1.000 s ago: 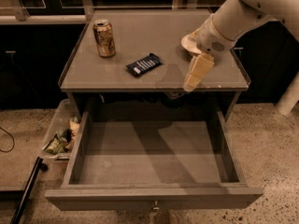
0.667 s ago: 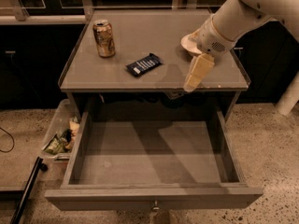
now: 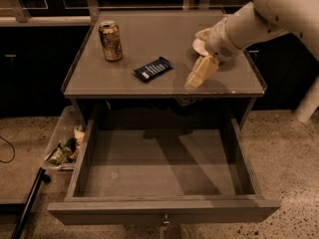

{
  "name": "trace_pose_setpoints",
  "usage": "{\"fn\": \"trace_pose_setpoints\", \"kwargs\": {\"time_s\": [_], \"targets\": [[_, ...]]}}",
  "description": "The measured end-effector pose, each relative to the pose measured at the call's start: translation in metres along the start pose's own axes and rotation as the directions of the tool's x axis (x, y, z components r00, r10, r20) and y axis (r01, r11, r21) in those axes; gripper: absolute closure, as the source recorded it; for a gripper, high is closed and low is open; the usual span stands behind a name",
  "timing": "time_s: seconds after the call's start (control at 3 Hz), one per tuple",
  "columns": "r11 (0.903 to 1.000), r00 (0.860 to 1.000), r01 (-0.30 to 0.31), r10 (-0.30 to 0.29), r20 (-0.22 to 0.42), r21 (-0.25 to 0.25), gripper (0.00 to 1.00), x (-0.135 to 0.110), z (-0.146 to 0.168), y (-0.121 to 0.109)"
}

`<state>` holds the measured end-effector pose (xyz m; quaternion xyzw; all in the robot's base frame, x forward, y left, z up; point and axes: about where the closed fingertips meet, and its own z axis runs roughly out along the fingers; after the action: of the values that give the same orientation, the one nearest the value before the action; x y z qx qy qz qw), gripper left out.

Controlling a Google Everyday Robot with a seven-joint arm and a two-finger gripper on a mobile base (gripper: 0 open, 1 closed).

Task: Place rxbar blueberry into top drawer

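Observation:
The rxbar blueberry (image 3: 153, 68), a flat dark navy bar with white lettering, lies on the grey cabinet top (image 3: 149, 44) near its front middle. My gripper (image 3: 198, 74) hangs over the cabinet top to the right of the bar, a short gap away, and holds nothing that I can see. The top drawer (image 3: 159, 203) is pulled fully out below, and its inside is bare. Its small metal knob (image 3: 165, 218) shows at the centre of the front panel.
A gold drink can (image 3: 110, 41) stands at the back left of the cabinet top. A clear plastic bin (image 3: 64, 142) with wrappers sits on the floor left of the drawer. A black pole (image 3: 29, 204) lies at the bottom left.
My gripper has shifted a little to the left, towards the bar. The bar, the can and the drawer have not moved.

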<state>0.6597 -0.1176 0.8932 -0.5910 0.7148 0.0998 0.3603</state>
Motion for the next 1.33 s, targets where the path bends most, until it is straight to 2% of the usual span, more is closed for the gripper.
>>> {"fn": "trace_pose_setpoints", "kwargs": {"time_s": [0.33,0.67,1.0,1.33], "targets": [[0.9968,0.976,-0.07,0.077,0.204,-0.039,0.0,-0.019,0.019,-0.016],[0.985,0.912,-0.124,0.161,0.377,-0.121,0.0,-0.035,0.032,-0.028],[0.9696,0.88,-0.16,0.225,0.419,-0.185,0.0,-0.048,0.044,-0.032],[0.9579,0.885,-0.217,0.274,0.377,-0.189,0.0,-0.057,0.054,-0.035]]}}
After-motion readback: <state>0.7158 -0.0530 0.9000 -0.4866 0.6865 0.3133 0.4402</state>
